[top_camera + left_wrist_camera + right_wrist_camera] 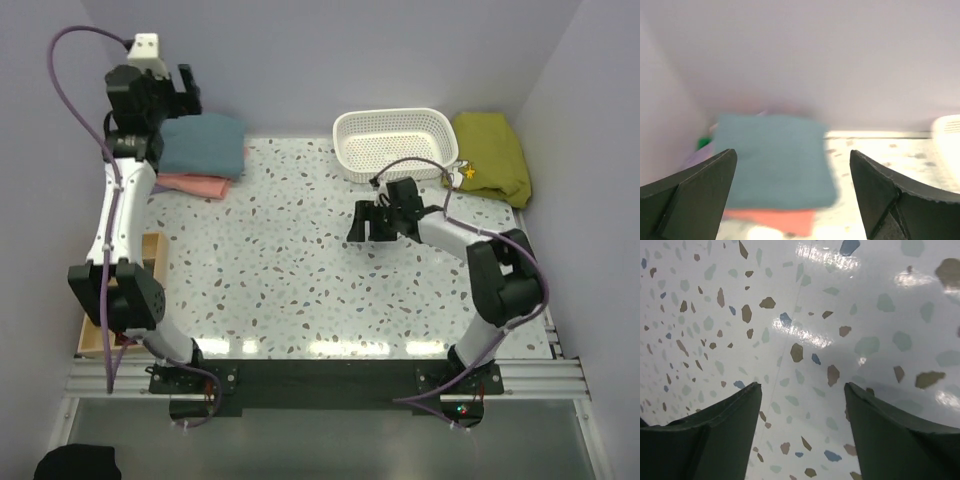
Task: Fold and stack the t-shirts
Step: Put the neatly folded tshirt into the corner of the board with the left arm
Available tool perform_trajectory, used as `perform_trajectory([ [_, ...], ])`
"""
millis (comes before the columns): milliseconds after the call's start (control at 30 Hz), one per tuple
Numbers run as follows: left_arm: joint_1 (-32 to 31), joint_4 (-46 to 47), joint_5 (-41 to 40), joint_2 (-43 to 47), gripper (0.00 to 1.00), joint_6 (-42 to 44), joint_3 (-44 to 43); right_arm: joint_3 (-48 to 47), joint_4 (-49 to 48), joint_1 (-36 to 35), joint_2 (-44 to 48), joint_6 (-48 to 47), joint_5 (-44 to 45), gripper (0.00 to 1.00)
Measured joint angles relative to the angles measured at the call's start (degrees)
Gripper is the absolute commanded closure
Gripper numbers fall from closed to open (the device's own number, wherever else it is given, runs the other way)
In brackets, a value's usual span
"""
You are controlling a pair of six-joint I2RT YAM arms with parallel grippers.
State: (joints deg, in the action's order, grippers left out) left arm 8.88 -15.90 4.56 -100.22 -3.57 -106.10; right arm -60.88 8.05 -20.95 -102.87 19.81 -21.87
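Near the middle right of the speckled white terrazzo table (300, 270), the right gripper (378, 222) hangs released and empty, well apart from the clothing. High up on the left, the left gripper (186, 92), much the nearer one, is spread open and holds nothing. It sits on the near side of a folded dusty blue-grey t-shirt (203, 146), which lies on a folded salmon-pink t-shirt (195, 185), long side running left to right. The left wrist view is blurred, so any shirts underneath cannot be counted.
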Motion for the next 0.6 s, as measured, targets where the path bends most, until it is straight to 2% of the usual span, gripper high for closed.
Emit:
perform_trajectory([
  [33,-3.10,2.29,0.74,4.24,0.00,-0.81,4.44,1.22,0.52,-0.35,2.91,-0.37,1.97,0.20],
  [67,-6.08,5.60,2.54,11.04,0.00,-2.60,12.61,2.27,0.87,-0.85,6.03,-0.81,4.20,0.18],
  [100,-8.37,5.77,3.02,12.63,0.00,-3.02,14.29,2.99,1.11,-1.33,8.79,-1.16,5.75,0.16],
  [133,-11.08,9.55,4.26,16.81,0.00,-4.46,20.06,4.04,1.14,-2.08,12.31,-1.55,7.89,0.13],
  [167,-12.94,12.57,5.62,20.98,0.00,-5.68,26.18,5.09,1.09,-2.86,16.00,-1.95,9.84,0.01],
  [333,-18.29,19.41,8.74,35.71,0.00,-10.60,48.52,11.93,-0.04,-5.25,33.68,-3.17,17.05,0.01],
  [467,-19.50,20.92,8.39,46.99,0.00,-12.46,62.71,19.65,-0.09,-5.25,42.42,-3.15,22.18,0.01],
  [600,-20.06,21.09,6.10,55.78,0.00,-14.34,70.69,26.45,0.09,-5.29,47.21,-3.10,27.43,0.01],
])
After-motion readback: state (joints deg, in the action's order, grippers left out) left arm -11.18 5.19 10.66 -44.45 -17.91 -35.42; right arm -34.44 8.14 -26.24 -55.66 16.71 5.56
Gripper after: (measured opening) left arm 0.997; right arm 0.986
